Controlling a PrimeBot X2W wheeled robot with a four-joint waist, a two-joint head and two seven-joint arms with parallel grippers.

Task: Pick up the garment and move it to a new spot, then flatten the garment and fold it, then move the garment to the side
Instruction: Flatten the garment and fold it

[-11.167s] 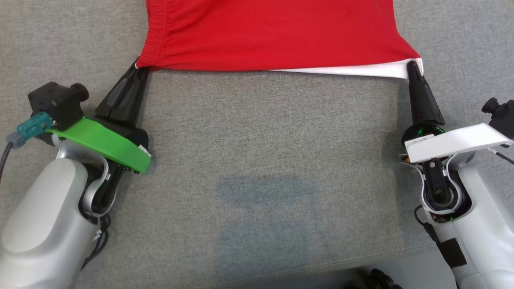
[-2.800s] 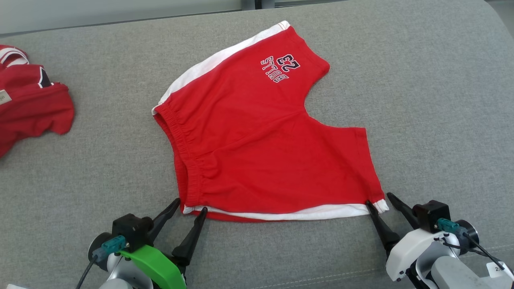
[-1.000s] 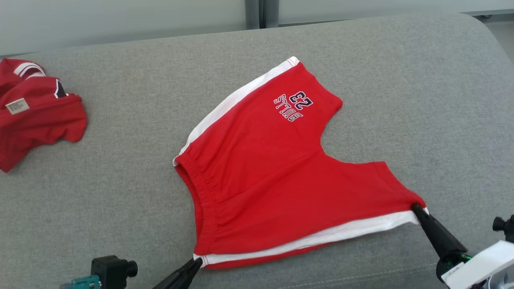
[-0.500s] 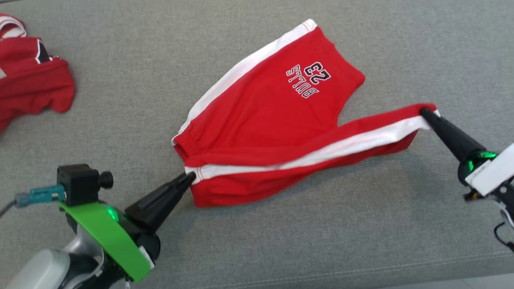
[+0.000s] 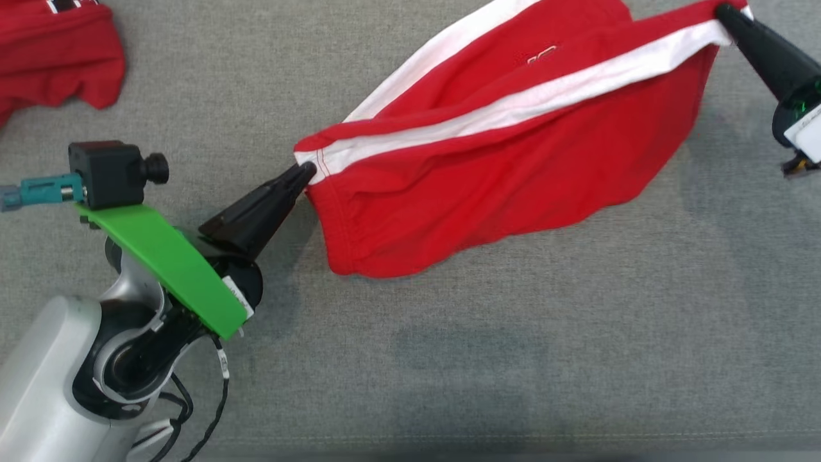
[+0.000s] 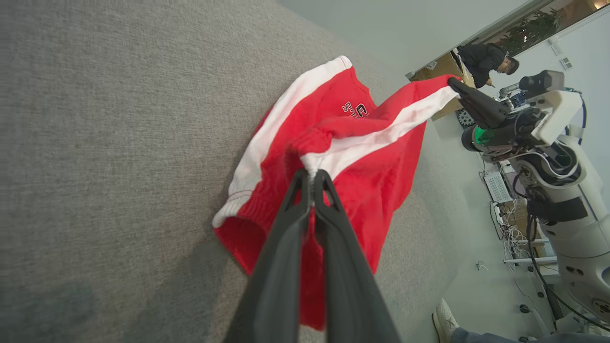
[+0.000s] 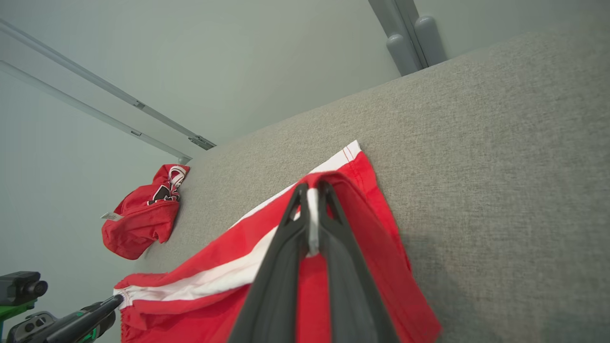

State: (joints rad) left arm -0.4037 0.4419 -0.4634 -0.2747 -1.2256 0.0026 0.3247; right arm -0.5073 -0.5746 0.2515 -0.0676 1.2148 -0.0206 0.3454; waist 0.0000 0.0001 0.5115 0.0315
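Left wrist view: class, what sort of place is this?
Probably a robotics lab or workroom, not a home: loose cables on the floor, a person working behind, and a grey padded surface serving as bench for the red shorts.

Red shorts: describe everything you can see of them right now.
The red shorts look like soft jersey knit, with white side stripes, a gathered elastic waistband and dark lettering on the far leg. The left hand pinches the waistband corner, the right hand the leg hem on the same stripe. That edge is held up over the far half; loose cloth sags onto the grey cushion.
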